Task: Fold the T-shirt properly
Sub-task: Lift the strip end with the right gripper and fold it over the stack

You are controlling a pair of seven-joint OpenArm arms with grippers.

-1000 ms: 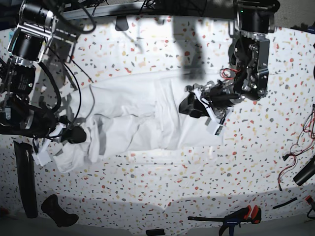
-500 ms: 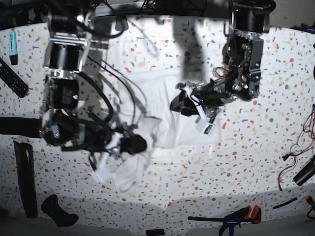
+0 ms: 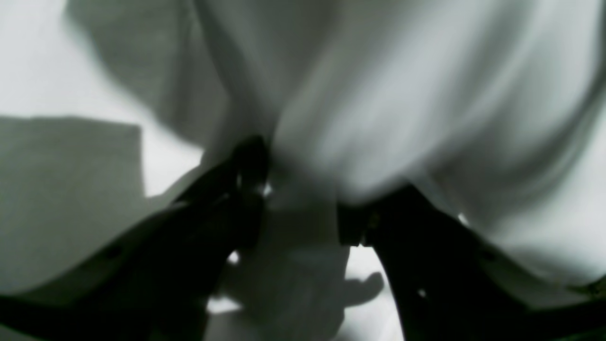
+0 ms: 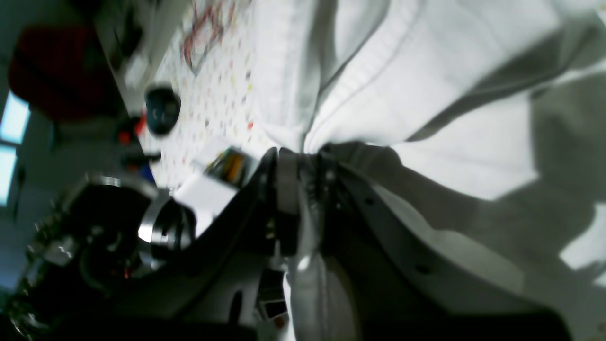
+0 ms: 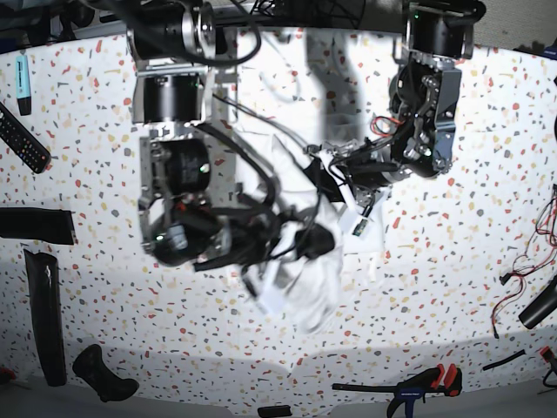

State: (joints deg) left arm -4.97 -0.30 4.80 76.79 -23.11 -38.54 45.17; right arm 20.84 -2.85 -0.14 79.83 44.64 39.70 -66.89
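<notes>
- Left wrist: left gripper (image 3: 298, 208), jaws apart, straddles a T-shirt (image 3: 402, 94) fold, grip uncertain.
- Right wrist: right gripper (image 4: 303, 163) is clamped on the T-shirt's hem.
- Base: shirt bunched mid-table (image 5: 487, 157); a fold-over step seems in hand. Next, lay cloth flat.

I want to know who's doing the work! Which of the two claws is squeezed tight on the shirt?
The right claw. Its jaws are pinched nearly together on a bunch of the white T-shirt. The left claw stands much wider, with cloth lying between its jaws.
</notes>
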